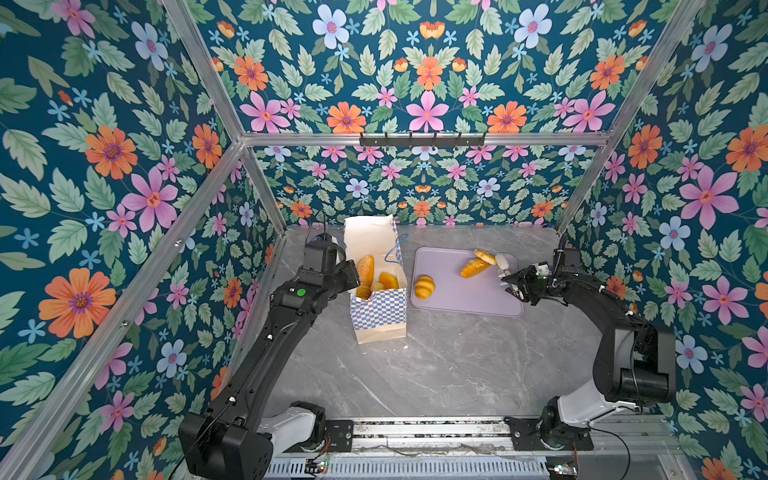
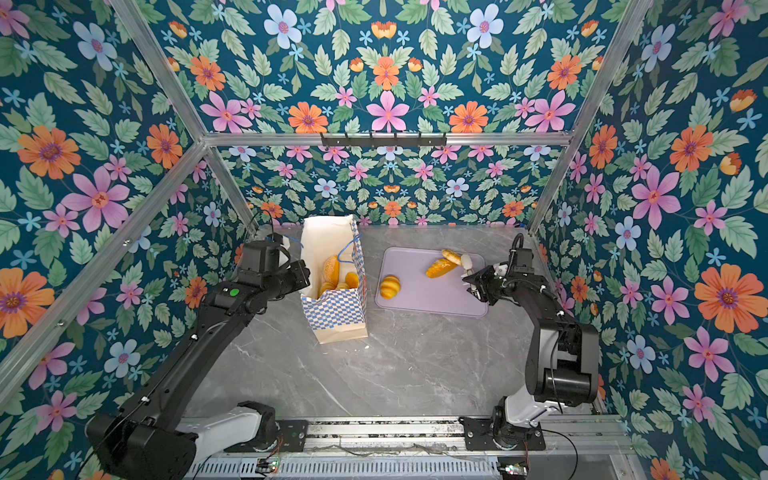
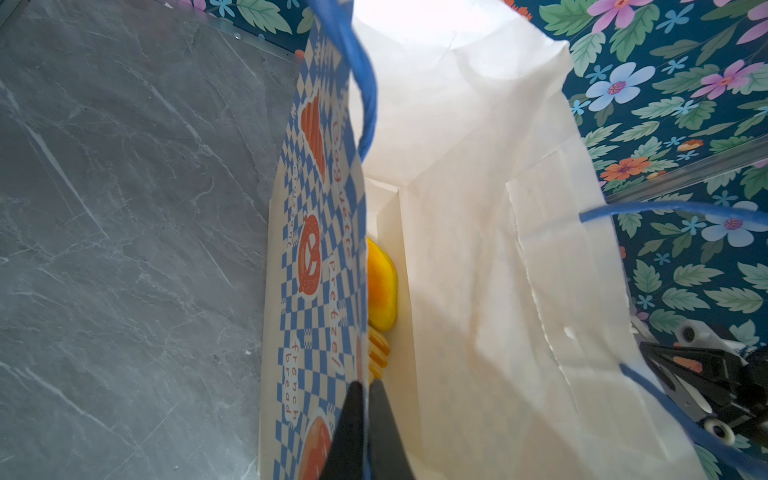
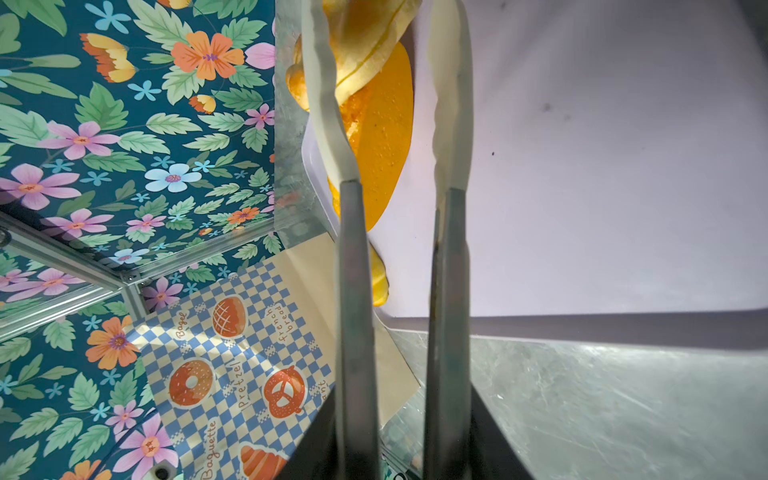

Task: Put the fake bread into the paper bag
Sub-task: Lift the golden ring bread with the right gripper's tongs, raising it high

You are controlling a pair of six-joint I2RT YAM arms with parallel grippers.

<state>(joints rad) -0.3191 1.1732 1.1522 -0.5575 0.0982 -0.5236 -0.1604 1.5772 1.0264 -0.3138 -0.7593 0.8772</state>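
Glossy golden-brown fake bread [image 1: 365, 270] lies inside the tall cream paper bag [image 1: 380, 316] with a blue-checkered band, centre frame in both top views. The left gripper [image 3: 365, 388] is pressed together, pinching the bag's wall. To the bag's right, on the flat lilac tray [image 1: 465, 301], the right gripper [image 1: 503, 267] is partly spread around a ridged long loaf [image 1: 473, 268], not squeezing it. A croissant [image 1: 424, 286] lies on the tray's left edge.

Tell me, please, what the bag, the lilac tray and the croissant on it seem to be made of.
The paper bag: matte printed paper, to judge by its sharp folds and creases. The lilac tray: probably smooth plastic or silicone, with a moulded rounded rim and soft sheen. The croissant: likely foam or plastic, glossy, unevenly coloured.
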